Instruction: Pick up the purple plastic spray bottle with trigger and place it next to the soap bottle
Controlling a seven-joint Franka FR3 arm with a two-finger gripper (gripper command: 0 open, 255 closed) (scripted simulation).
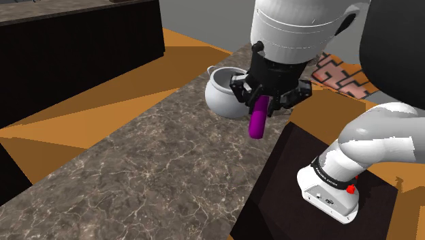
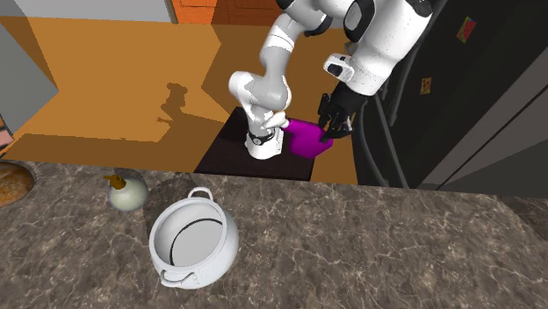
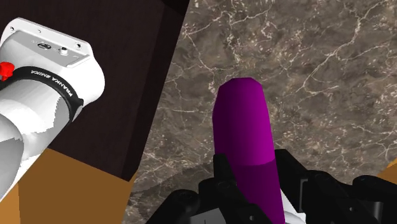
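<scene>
Counting from the second exterior view's left, one squat, cream-coloured soap bottle (image 2: 126,193) with a brown pump top stands on the grey-brown marbled countertop (image 2: 378,255), well apart from the claw. Next comes one white round pot (image 2: 230,239) with two loop handles, its mouth open upward. It sits on the same countertop, between the soap bottle and the claw; in the shoulder view it lies just behind the claw. Then comes the single black two-finger claw (image 1: 269,102), clamped on one smooth, rounded purple spray bottle (image 1: 257,121). The bottle is off the countertop, in the air beside the one dark box stand (image 1: 286,194). In the wrist view its body juts out past both fingers (image 3: 222,175) over the marble.
</scene>
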